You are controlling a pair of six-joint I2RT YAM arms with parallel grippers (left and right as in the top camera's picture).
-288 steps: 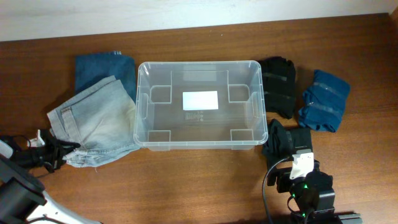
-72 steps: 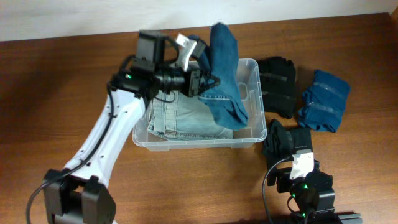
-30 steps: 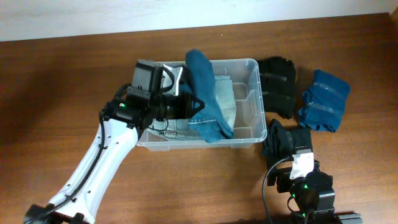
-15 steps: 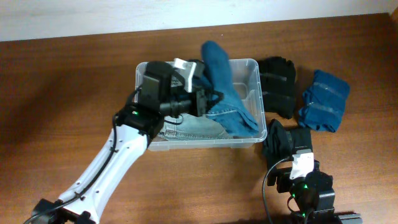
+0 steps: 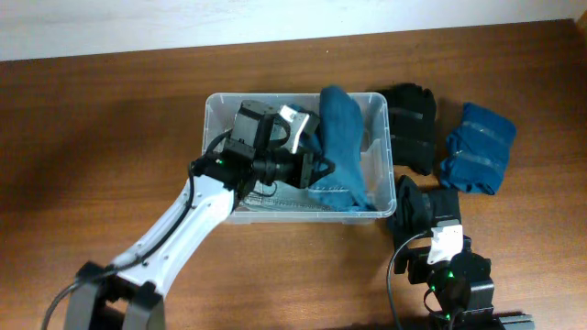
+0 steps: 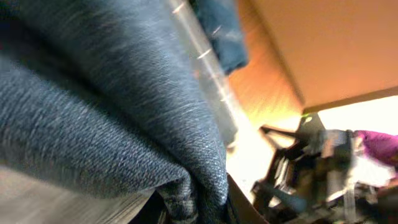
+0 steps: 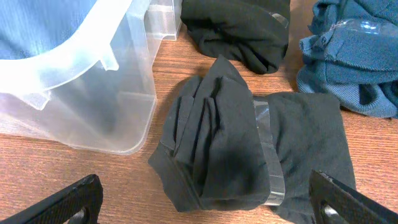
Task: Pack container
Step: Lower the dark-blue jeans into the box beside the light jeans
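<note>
- The brown wooden desk (image 5: 110, 137) fills the overhead view.
- The container (image 5: 213, 103), clear plastic with a rim, stands in the upper middle of the frame. In the right wrist view its rounded corner (image 7: 81, 93) is at the left, below the middle.
- The white left arm (image 5: 174, 234) reaches from the lower left up over the container.
- A pair of dark blue jeans (image 5: 341, 137) is in the right half of the container, bunched and raised, and it hangs down to the front wall. In the left wrist view this denim (image 6: 93, 106) covers about the left half.
- The left gripper (image 5: 319, 170) is clamped on the dark blue jeans, inside the container.
- A light denim piece (image 5: 275, 206) lies flat on the container bottom, under the arm.
- A black garment (image 5: 411, 124) lies just right of the container.
- A folded blue garment (image 5: 477, 147) lies further right, near it.
- A black bundle (image 7: 249, 149) with a band of clear tape lies by the container's lower right corner.
- The right gripper (image 7: 204, 186) hovers over this bundle with its fingers wide apart, holding nothing.
</note>
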